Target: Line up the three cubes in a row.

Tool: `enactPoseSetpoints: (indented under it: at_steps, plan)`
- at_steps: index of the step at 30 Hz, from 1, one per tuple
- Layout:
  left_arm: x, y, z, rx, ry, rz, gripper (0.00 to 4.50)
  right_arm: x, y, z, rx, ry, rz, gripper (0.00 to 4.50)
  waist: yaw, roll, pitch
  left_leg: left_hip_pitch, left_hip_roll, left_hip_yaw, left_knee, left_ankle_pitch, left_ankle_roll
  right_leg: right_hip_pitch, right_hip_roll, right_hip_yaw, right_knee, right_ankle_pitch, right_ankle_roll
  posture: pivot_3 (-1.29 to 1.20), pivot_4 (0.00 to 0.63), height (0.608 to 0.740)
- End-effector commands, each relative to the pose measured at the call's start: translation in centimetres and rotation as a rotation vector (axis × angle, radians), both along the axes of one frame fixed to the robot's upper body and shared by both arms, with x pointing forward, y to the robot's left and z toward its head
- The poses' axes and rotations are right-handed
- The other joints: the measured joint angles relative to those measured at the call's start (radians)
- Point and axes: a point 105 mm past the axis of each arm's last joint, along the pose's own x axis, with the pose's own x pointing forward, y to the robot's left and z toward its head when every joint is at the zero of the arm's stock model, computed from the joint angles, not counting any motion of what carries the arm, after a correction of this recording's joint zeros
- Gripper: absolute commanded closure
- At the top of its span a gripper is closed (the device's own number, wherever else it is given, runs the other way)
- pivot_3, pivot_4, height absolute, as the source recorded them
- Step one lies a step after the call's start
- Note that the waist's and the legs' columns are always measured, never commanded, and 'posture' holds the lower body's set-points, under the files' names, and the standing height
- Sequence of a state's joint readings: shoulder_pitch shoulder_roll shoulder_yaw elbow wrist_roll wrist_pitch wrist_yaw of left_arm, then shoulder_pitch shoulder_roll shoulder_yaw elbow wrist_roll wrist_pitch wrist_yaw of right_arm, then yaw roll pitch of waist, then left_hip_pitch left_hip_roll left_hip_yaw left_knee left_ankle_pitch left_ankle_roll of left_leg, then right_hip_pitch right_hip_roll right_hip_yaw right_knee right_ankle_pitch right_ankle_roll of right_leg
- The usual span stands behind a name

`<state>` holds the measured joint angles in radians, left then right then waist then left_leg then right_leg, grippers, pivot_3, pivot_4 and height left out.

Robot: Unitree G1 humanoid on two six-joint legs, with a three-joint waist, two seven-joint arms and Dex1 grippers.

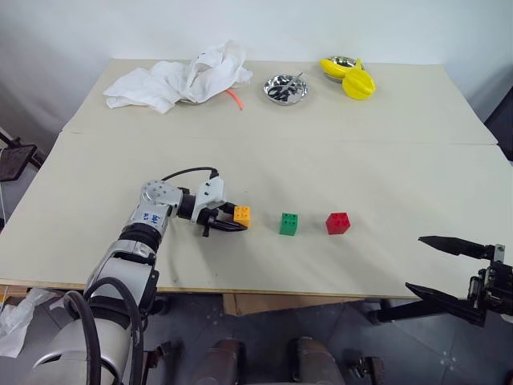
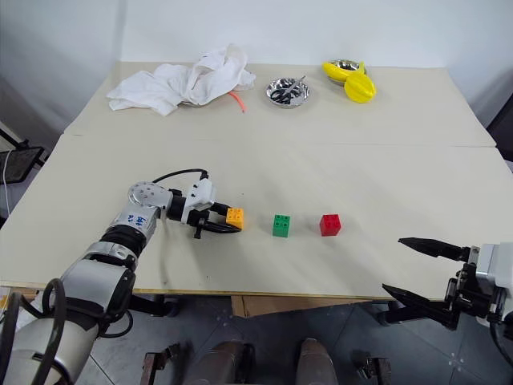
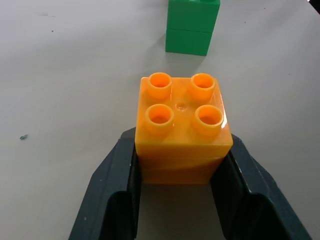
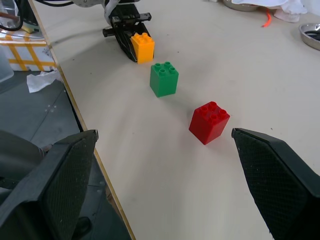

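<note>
Three studded cubes stand in a row on the cream table [image 1: 361,152]: orange cube [image 1: 241,215], green cube [image 1: 289,224], red cube [image 1: 338,223]. My left gripper [image 1: 236,220] is shut on the orange cube, its black fingers [image 3: 112,200] pressing both sides, the cube resting on the table. In the left wrist view the orange cube [image 3: 182,125] sits between the jaws with the green cube [image 3: 192,25] just beyond it. My right gripper [image 1: 437,269] hangs open off the table's front right edge, with nothing between its fingers; in its wrist view the red cube [image 4: 209,121] lies ahead.
At the table's far side lie a crumpled white cloth [image 1: 180,80], a small orange strip [image 1: 235,99], a metal dish [image 1: 286,88] and yellow objects [image 1: 353,79] beside another metal bowl. A seam crosses the table behind the cubes.
</note>
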<state>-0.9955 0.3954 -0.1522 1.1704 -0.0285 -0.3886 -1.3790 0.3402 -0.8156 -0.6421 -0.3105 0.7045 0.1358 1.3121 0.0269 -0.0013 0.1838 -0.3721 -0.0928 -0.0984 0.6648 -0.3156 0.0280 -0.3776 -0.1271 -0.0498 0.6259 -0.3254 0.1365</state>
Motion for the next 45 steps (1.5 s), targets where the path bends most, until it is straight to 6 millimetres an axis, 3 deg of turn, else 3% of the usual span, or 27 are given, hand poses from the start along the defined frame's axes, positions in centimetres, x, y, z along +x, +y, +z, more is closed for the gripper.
enactPoseSetpoints:
  at_steps: [1, 7, 12, 17, 25, 30, 38, 45]
  plan:
    - [-0.2, -0.1, 0.3, -0.008, 0.006, -0.033, 2.99, -0.1, 0.5, 0.4, 0.006, -0.024, 0.014, 0.00, 0.000, 0.000, 0.000, 0.000, 0.000, 0.000, 0.000, 0.000, 0.000, 0.000, 0.000, 0.000, 0.000, 0.000, 0.000, 0.00, 0.150, 0.740]
    - [-0.5, 0.3, -0.1, 0.012, 0.034, -0.041, 2.99, 0.0, 0.6, 0.2, 0.003, -0.021, 0.013, 0.00, 0.000, 0.000, 0.000, 0.000, 0.000, 0.000, 0.000, 0.000, 0.000, 0.000, 0.002, 0.000, 0.000, 0.000, 0.000, 0.00, 0.150, 0.740]
    - [-0.6, 0.8, -0.2, 0.020, 0.037, -0.038, 1.47, 0.3, 0.6, 0.1, 0.004, -0.028, 0.013, 0.00, 0.000, 0.000, 0.000, 0.000, 0.000, 0.000, 0.000, 0.000, 0.000, 0.000, 0.002, 0.000, 0.000, 0.000, 0.000, 0.00, 0.150, 0.740]
    - [0.1, 1.3, 1.4, -0.059, -0.012, 0.008, 0.03, 0.5, 0.8, -0.1, 0.009, -0.032, 0.019, 0.00, 0.000, 0.000, 0.000, 0.000, 0.000, 0.000, 0.001, 0.000, 0.000, 0.000, 0.002, 0.000, 0.001, 0.000, 0.000, 0.00, 0.150, 0.740]
    - [-0.7, 4.5, 5.0, -0.169, -0.046, -0.010, 0.03, 0.6, 0.5, -0.2, 0.009, -0.039, 0.016, 0.00, -0.002, 0.000, 0.000, -0.001, 0.000, 0.000, 0.000, 0.000, 0.000, -0.001, 0.002, 0.000, 0.001, 0.000, 0.000, 0.00, 0.150, 0.740]
    - [-2.3, 7.8, 6.2, -0.201, -0.060, 0.038, 0.03, 0.7, 0.2, -0.1, 0.006, -0.043, 0.014, 0.00, -0.011, 0.000, 0.000, 0.000, 0.001, 0.000, -0.001, 0.000, 0.000, -0.001, -0.002, 0.003, 0.001, 0.000, 0.000, 0.00, 0.150, 0.740]
    - [-5.9, 14.7, 3.8, -0.137, -0.095, 0.327, 0.03, 1.7, 0.2, -0.7, 0.009, -0.032, 0.046, 0.00, -0.014, 0.001, 0.000, 0.000, 0.002, -0.002, -0.001, 0.000, -0.001, -0.001, -0.003, 0.008, 0.001, 0.000, -0.001, 0.00, 0.150, 0.740]
    - [-9.0, 20.1, 3.2, -0.162, -0.136, 0.613, 0.03, 2.5, -0.5, -1.0, -0.007, -0.033, 0.069, 0.00, -0.002, 0.001, 0.000, 0.000, 0.001, -0.002, -0.001, -0.001, -0.001, -0.001, -0.003, 0.009, -0.002, 0.000, -0.001, 0.00, 0.150, 0.740]
